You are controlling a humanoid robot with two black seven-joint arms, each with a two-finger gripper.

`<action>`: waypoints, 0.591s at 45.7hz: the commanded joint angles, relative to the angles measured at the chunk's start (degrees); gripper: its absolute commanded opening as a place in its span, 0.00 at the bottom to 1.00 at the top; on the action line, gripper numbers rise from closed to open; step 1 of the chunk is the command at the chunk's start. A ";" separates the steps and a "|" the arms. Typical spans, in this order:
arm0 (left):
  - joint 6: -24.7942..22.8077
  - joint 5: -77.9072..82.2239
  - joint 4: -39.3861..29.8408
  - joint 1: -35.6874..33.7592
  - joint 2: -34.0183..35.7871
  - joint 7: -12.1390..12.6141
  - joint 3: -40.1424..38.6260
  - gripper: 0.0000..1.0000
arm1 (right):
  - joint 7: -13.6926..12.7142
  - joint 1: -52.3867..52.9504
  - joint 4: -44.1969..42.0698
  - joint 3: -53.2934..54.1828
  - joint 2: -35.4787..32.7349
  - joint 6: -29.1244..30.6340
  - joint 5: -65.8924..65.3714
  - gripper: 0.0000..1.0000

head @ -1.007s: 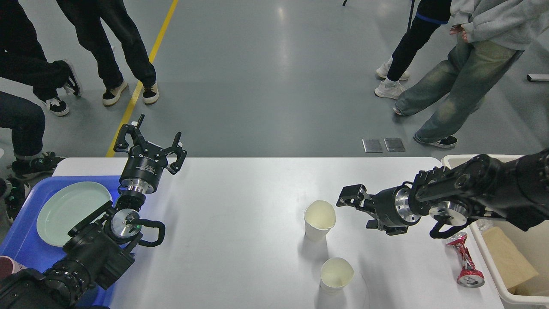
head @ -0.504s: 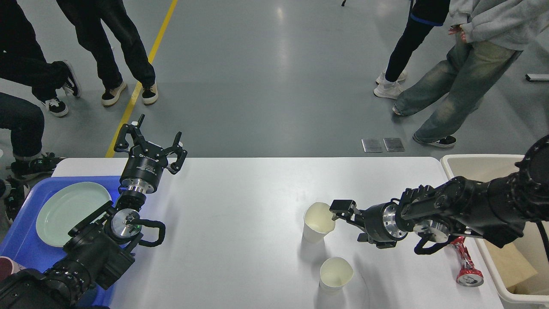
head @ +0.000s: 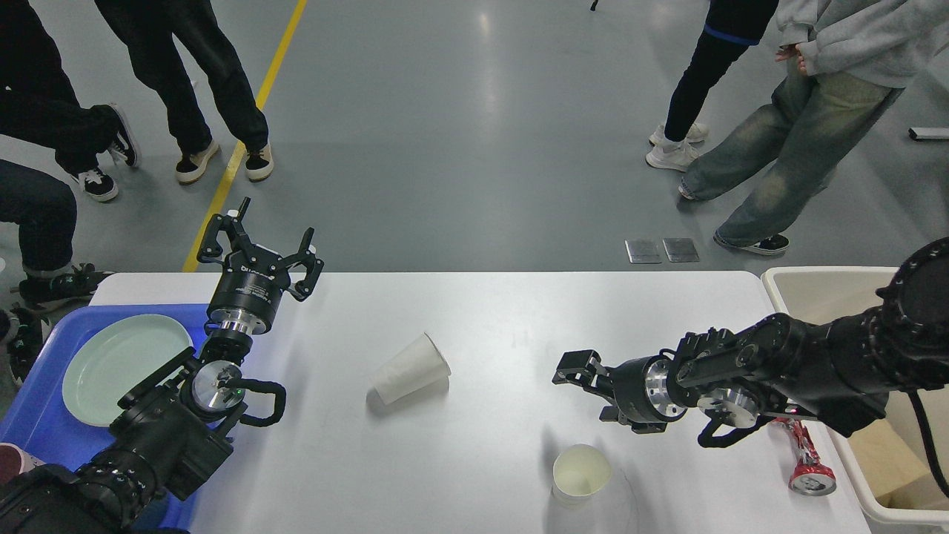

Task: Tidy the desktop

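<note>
Since the tipped paper cup [head: 410,368] on the desktop [head: 489,311] looks light and crushable, gentle mid-wall pinching is advised, the right gripper [head: 569,368] being seen empty, spread unclear, the left gripper [head: 259,241] spread wide and empty

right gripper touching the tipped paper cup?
Apart. Head view shows bare desktop between the right gripper and the tipped paper cup.

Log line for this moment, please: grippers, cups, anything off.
left gripper: open, idle | right gripper: holds nothing | white paper cup: tipped on its side on white desktop | second white paper cup: upright
</note>
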 commanded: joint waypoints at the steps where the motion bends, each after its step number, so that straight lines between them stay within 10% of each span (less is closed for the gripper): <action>1: 0.00 0.00 0.00 0.00 0.06 0.09 0.00 0.97 | 0.04 0.20 0.08 0.08 -0.07 0.01 0.02 0.97; 27: 0.00 0.00 0.00 0.00 0.06 0.00 0.00 0.97 | 0.04 1.42 0.70 -0.54 -0.77 0.53 0.02 0.98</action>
